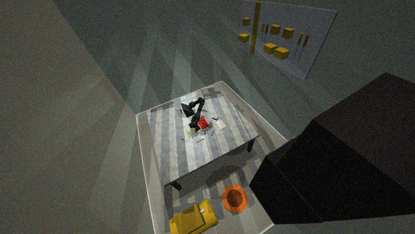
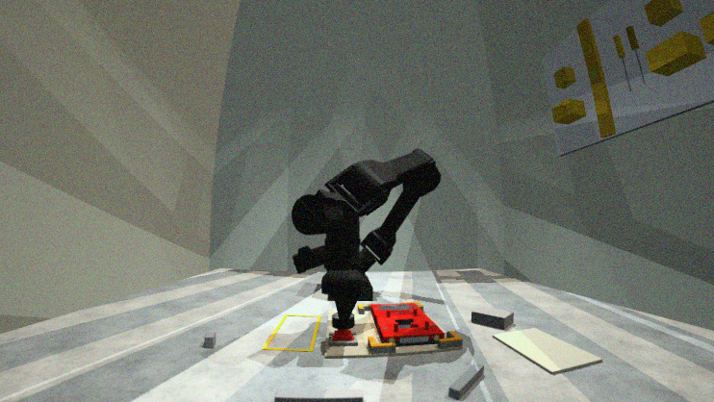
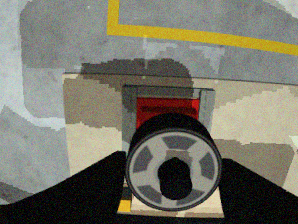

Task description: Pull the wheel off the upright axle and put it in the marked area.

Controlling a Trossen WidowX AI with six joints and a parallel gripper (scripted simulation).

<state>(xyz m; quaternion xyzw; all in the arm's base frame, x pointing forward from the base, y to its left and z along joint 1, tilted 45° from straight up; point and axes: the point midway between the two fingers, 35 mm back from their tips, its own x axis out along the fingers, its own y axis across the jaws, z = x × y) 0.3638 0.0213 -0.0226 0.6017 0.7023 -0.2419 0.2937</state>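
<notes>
My gripper (image 2: pixel 344 315) (image 3: pixel 172 164) points down and is shut on the black-tyred wheel (image 2: pixel 343 321) (image 3: pixel 173 142), one finger on each side. The wheel is level, just above the red axle block (image 2: pixel 343 336) (image 3: pixel 167 106); any gap between them is too small to judge. The dark axle (image 3: pixel 175 186) shows in the wheel's centre hole, so the wheel still surrounds it. The marked area is a yellow outline (image 1: pixel 187 131) (image 2: pixel 289 350) (image 3: pixel 200 39) on the table, beside the board, left of the gripper in the exterior view.
The beige board (image 2: pixel 349 353) (image 3: pixel 95 145) also carries a red plate (image 2: pixel 395 315) (image 1: pixel 202 125) between orange-and-grey corner brackets, right of the axle. A grey block (image 2: pixel 492 318), a pale panel (image 2: pixel 547 349), a dark bar (image 2: pixel 466 383) and a small cube (image 2: pixel 210 339) lie around.
</notes>
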